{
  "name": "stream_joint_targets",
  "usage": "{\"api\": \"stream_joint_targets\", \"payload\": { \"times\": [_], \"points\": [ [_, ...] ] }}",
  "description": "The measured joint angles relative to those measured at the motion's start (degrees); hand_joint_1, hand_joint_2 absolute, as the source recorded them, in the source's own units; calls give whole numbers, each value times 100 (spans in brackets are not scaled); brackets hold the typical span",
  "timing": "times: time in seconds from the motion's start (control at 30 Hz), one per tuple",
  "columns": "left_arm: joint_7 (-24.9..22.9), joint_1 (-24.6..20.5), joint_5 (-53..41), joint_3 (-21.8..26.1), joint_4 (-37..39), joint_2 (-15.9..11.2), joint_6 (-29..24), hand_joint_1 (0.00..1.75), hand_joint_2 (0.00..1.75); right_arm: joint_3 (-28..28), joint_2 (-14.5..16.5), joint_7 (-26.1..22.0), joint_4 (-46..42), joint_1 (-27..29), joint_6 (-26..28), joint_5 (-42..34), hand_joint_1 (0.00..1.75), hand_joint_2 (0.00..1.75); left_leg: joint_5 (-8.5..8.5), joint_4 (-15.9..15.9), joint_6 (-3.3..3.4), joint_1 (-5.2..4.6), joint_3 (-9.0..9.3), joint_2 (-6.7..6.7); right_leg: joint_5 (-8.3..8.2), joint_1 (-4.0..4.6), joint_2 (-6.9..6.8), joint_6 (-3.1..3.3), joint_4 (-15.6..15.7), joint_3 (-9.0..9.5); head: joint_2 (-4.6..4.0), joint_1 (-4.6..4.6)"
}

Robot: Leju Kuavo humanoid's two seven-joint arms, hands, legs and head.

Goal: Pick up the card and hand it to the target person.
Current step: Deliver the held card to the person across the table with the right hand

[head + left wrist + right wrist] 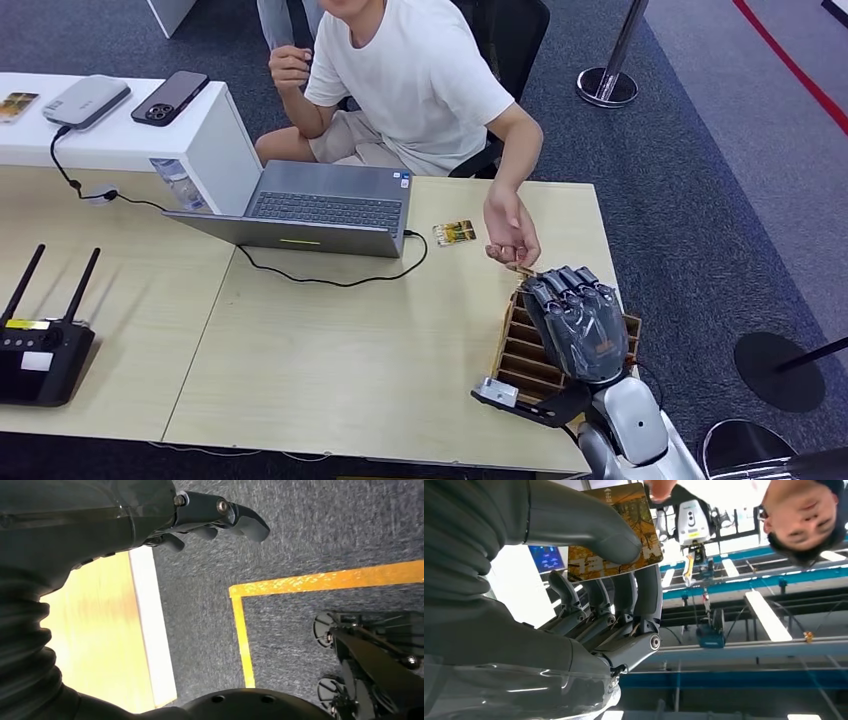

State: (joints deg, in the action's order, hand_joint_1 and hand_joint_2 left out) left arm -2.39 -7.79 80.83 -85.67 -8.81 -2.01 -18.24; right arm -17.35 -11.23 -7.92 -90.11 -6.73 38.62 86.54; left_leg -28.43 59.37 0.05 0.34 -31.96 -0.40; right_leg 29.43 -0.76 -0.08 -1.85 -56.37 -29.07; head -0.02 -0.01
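My right hand [578, 320] is raised above a wooden slotted card rack [515, 352] at the table's right end. Its thumb [589, 527] and fingers [644, 595] pinch an orange-brown printed card [636, 510]. The seated person in a white shirt [420, 70] reaches a hand [512, 235] to the card's far edge [520, 268], with fingertips [659, 486] touching it. A second small card [455, 233] lies on the table by the laptop. My left hand [215, 515] hangs beside the table edge over the carpet, fingers loosely apart and holding nothing.
An open grey laptop [320, 205] with a black cable [330, 280] sits mid-table. A black router [40, 350] stands at the left. A phone [170, 95] and a grey power bank [87, 100] lie on a white box [130, 140]. A stanchion base [607, 87] stands behind.
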Motion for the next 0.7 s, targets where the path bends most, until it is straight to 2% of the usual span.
{"api": "stream_joint_targets", "payload": {
  "times": [0.37, 0.63, 0.7],
  "points": [
    [-9, -68, 105, -38, 0, 20, -46, 0, 175, -676, 761, -28, 2199, -1649, 74, 247, 140, 175, 4, 0, -6, 2, -1, 3, 0, 2, 6, 1, -4, -3, 0, -2],
    [36, -71, 120, -42, 0, 19, -55, 0, 175, -1281, 926, 602, 3220, -2376, 77, 310, 140, 175, 4, 1, -5, 1, -4, 2, 0, 1, 6, 1, -4, -6, 0, -1],
    [38, -80, 119, -43, 0, 18, -48, 0, 175, -1444, 928, 701, 3439, -2530, 78, 277, 70, 87, 4, 1, -5, 1, -4, 2, 0, 0, 5, 1, -3, -5, 0, -1]
  ]
}}
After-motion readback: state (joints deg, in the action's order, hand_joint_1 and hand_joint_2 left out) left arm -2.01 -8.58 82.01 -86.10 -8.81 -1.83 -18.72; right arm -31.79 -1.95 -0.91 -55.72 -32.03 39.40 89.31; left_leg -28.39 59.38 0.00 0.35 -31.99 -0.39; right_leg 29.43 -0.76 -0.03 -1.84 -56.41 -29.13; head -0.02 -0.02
